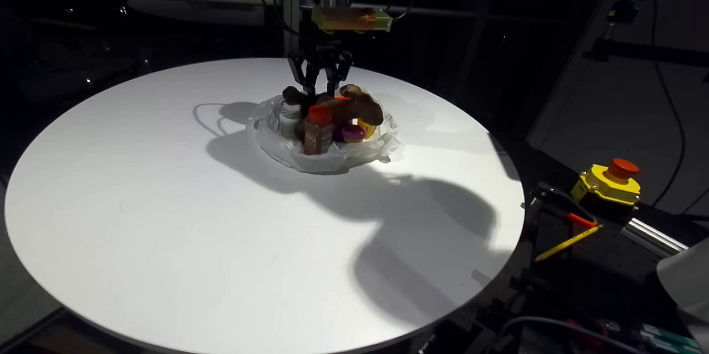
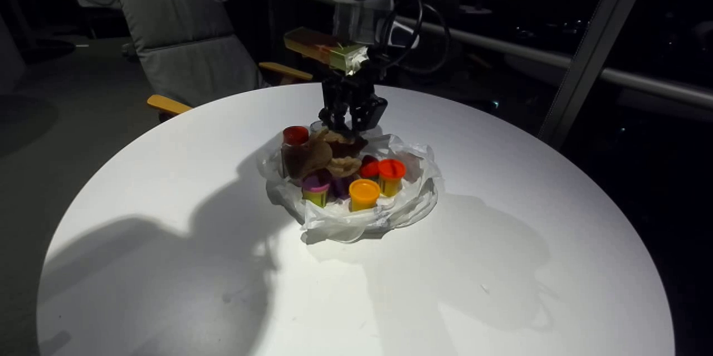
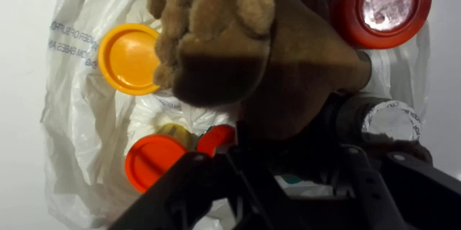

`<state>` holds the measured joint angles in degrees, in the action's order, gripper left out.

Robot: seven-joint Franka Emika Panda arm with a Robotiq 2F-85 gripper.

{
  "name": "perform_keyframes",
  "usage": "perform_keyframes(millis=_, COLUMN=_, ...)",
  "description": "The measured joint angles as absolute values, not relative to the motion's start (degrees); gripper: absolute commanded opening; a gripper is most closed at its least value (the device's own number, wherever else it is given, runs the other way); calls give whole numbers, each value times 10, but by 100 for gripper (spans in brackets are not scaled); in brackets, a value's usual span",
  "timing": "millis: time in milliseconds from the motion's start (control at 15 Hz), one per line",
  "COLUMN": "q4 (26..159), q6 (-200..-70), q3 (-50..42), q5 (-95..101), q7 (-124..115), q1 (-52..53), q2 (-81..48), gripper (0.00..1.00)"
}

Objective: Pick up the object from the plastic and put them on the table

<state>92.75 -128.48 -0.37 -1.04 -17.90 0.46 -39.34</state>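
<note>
Dimly, a chair (image 2: 184, 47) flanks the white table (image 2: 473, 300).

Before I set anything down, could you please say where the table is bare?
In an exterior view, the table is bare, partly shadowed, between the plastic film and the near and left rims; a narrower free strip borders the film and the rim facing the red button. The film is crowded: jar, can, tubs and brown figure sit close together near the jaws.

The table (image 2: 334, 300) was cropped at its near edge in an exterior view; the brown figure (image 3: 223, 46), in the wrist view.
</note>
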Motion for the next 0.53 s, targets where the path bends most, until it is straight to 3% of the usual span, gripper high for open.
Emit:
perform_keyframes(millis=133, q4=928, q6=-1285, q3=-4, q5=-22, q7=-177, q1=4, q2=-390, gripper=2)
perform_keyframes(millis=533, q4=972, q6=-1319, q3=-12, q5=-35, q7=-181, q1=4, q2=-331, gripper=3)
